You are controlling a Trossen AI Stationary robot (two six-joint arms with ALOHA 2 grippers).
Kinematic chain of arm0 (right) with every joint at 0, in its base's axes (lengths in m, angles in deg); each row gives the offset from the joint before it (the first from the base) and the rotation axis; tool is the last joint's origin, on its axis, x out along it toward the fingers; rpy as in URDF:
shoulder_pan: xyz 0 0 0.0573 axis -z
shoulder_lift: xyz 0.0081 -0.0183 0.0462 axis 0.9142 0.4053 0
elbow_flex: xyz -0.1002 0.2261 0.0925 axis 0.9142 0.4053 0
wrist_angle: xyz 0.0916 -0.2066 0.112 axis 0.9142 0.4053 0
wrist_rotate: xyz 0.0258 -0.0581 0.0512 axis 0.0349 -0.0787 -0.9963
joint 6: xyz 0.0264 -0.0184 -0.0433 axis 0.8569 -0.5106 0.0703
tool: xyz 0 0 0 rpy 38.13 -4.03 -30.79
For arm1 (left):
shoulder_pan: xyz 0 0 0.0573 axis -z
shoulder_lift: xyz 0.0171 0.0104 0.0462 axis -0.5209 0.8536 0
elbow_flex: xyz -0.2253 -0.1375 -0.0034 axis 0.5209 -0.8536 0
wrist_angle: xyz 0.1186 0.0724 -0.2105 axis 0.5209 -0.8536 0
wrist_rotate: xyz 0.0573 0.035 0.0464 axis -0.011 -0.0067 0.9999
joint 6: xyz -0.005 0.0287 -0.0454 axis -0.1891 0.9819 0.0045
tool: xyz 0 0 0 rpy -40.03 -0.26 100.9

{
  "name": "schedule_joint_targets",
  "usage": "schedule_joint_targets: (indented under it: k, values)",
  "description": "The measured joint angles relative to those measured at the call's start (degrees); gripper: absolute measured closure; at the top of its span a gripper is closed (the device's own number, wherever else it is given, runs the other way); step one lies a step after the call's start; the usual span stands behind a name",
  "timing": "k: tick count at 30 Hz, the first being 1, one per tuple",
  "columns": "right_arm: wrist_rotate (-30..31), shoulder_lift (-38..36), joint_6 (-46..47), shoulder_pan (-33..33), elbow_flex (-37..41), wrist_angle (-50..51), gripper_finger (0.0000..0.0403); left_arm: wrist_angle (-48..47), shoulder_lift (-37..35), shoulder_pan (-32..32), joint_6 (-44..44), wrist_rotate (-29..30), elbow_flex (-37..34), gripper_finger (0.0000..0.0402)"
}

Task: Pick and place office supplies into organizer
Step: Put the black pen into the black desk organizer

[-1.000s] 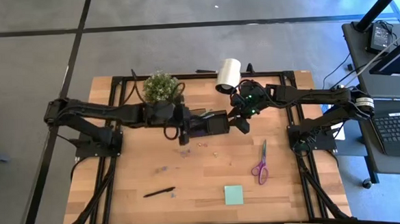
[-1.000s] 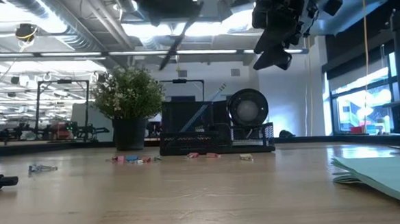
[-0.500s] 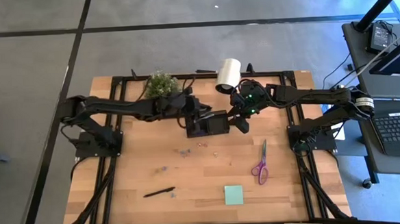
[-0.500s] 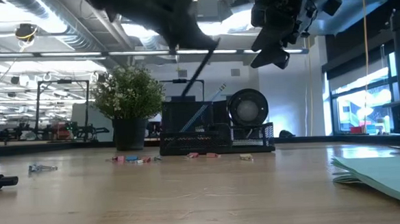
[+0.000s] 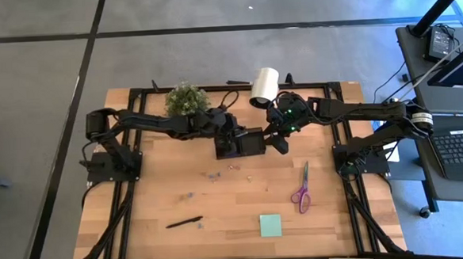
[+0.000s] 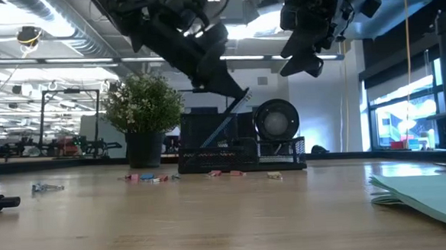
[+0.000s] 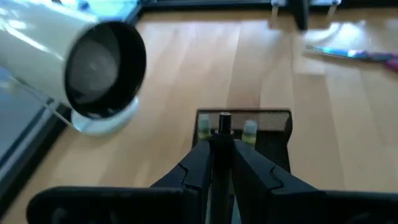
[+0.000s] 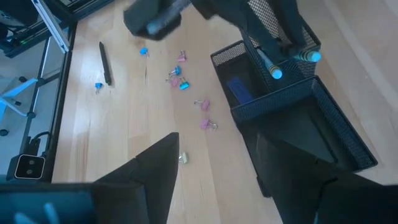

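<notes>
I see left gripper [image 7: 222, 163] clenched on a black pen [image 7: 224, 124] over the organizer [image 5: 241, 143], frame centre. Right gripper [image 8: 214, 171] released beside it. White roll [image 5: 263, 85] and plant [image 5: 185, 99] crowd behind.

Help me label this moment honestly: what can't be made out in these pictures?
- Organizer contents: high view, the left gripper covers them.
- What the left gripper holds: left wrist view shows only a dark pen end; its fingers hide the rest.
- Clips: high view, too small to count.
- Sticky-note pad: low view, cut off by the edge.
</notes>
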Motion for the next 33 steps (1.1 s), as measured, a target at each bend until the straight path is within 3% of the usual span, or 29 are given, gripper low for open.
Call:
schedule_joint_targets:
  k: [12,21,33]
  values:
    - [0.0,0.0,0.0,0.0,0.0,0.0,0.0184,0.3,1.2,0.1,-1.1,0.1,0.0,0.0351]
    - [0.0,0.0,0.0,0.0,0.0,0.1,0.0184,-0.1,0.8,0.1,-2.6,0.0,0.0,0.0311]
    - [0.0,0.0,0.4,0.0,0.0,0.2,0.0184,-1.5,-9.2,0.5,-3.1,0.1,0.0,0.0299]
